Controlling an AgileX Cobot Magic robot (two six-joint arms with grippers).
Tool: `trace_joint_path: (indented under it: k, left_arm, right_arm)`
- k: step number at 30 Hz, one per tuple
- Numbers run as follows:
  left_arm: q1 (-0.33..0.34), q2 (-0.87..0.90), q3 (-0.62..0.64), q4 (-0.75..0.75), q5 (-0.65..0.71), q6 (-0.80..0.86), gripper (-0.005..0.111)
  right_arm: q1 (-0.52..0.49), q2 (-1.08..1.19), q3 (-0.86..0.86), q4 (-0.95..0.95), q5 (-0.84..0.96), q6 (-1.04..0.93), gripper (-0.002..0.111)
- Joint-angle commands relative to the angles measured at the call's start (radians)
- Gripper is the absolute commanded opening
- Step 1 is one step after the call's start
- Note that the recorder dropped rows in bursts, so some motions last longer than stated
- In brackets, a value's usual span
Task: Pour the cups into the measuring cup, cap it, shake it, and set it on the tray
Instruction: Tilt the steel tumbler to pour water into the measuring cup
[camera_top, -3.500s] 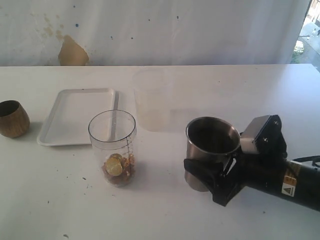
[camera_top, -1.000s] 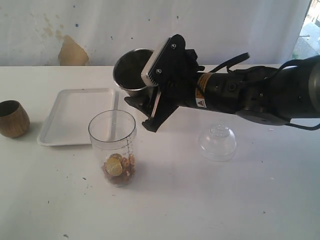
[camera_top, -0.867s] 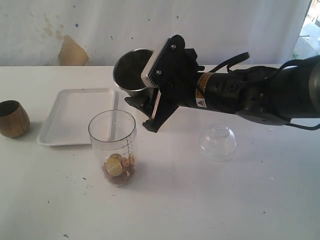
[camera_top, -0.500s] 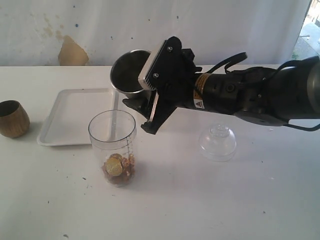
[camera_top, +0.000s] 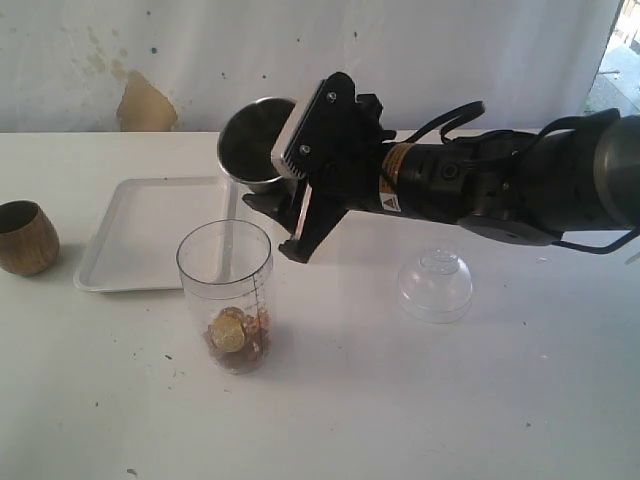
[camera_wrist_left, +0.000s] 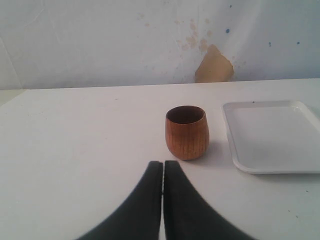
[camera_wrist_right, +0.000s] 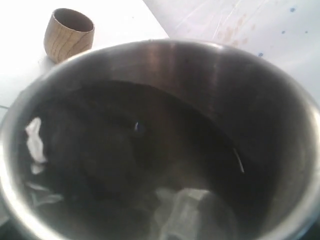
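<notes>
The steel tumbler (camera_top: 250, 140) is in the air, tipped mouth-left, above and just behind the clear measuring cup (camera_top: 225, 285). My right gripper (camera_top: 283, 208) is shut on it. Its dark inside (camera_wrist_right: 165, 140) fills the right wrist view and hides the fingers. Yellow and brown pieces lie at the bottom of the measuring cup. The brown wooden cup (camera_top: 25, 237) stands upright at the far left, and shows again (camera_wrist_left: 186, 132) just ahead of my left gripper (camera_wrist_left: 163, 165), which is shut and empty. The white tray (camera_top: 150, 232) lies behind the measuring cup.
A clear dome lid (camera_top: 435, 285) rests on the table under the right arm's forearm. The right arm (camera_top: 480, 185) stretches across the middle from the right. A white wall with a brown patch (camera_top: 145, 105) backs the table.
The right gripper lifted the tumbler off the table at the right and carried it left over the measuring cup. In the last second it tipped a little further left.
</notes>
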Motion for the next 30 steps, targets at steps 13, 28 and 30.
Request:
trace_joint_path:
  k: [13,28,30]
  left_arm:
    - [0.000,-0.005,0.004,-0.002,0.000,0.002,0.001]
    - [0.000,-0.005,0.004,-0.002,0.000,0.002,0.001]
    - [0.000,-0.005,0.004,-0.002,0.000,0.002,0.001]
  right_arm:
    - [0.002,-0.010,-0.013,0.027,-0.055,-0.166,0.000]
    - [0.002,-0.010,-0.013,0.023,-0.070,-0.312,0.000]
    - [0.002,-0.010,-0.013,0.023,-0.070,-0.316,0.000]
